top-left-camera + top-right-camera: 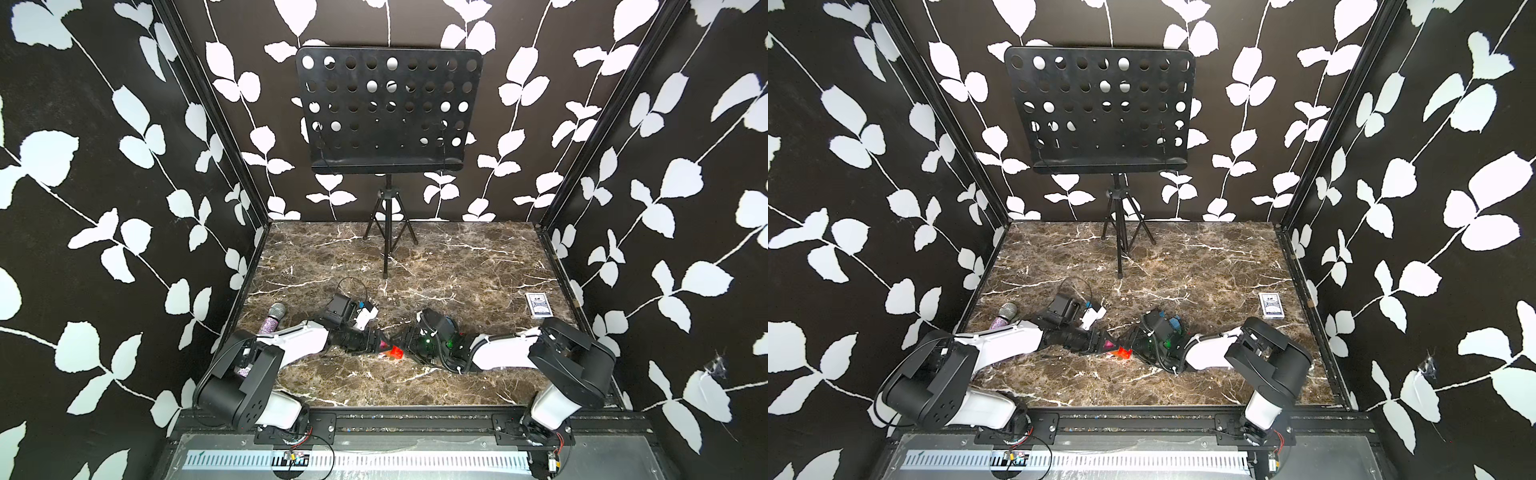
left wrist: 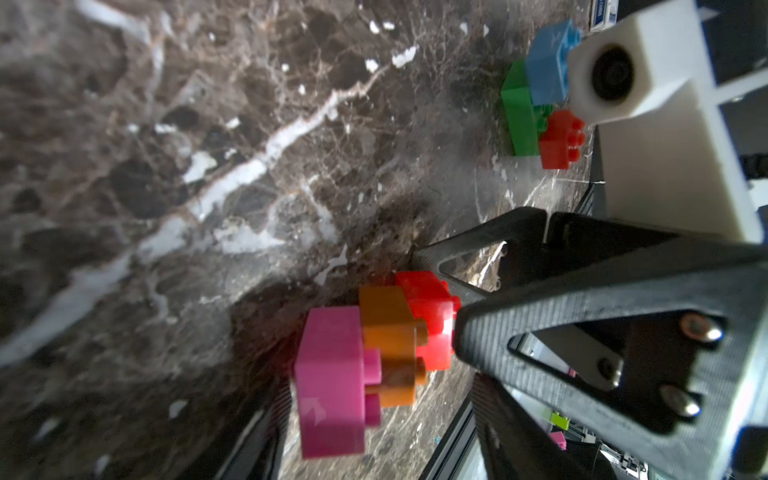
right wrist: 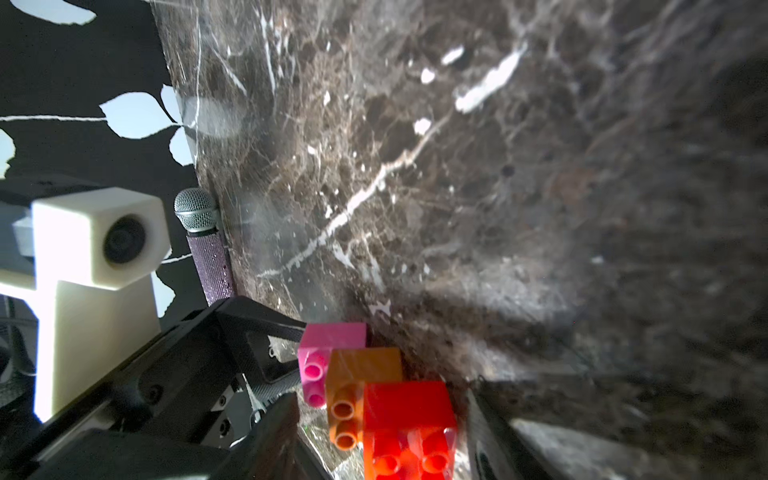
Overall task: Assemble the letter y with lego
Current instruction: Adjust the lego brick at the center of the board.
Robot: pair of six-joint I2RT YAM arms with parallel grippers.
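Where left tool (image 3: 297, 357) faces right tool (image 2: 451, 291), joined bricks (image 2: 386, 328) bridge both.

Both arms low, left hand (image 1: 379, 345) and right hand (image 1: 402, 351) gripping, almost touching

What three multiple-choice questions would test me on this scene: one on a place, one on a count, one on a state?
1. Where is the card box?
A) under the music stand
B) near the table edge on the right arm's side
C) beside the microphone

2. How many bricks form the stack between the left claw and the right claw?
A) two
B) three
C) five

3. The green bar, a blue brick and a red brick at its ends, is:
A) lying on the table, in neither claw
B) held by the left claw
C) on the music stand

B: both top views show it there.
B: pink, orange, red in both wrist views.
A: the left wrist view shows it on the table, clear of the claws.
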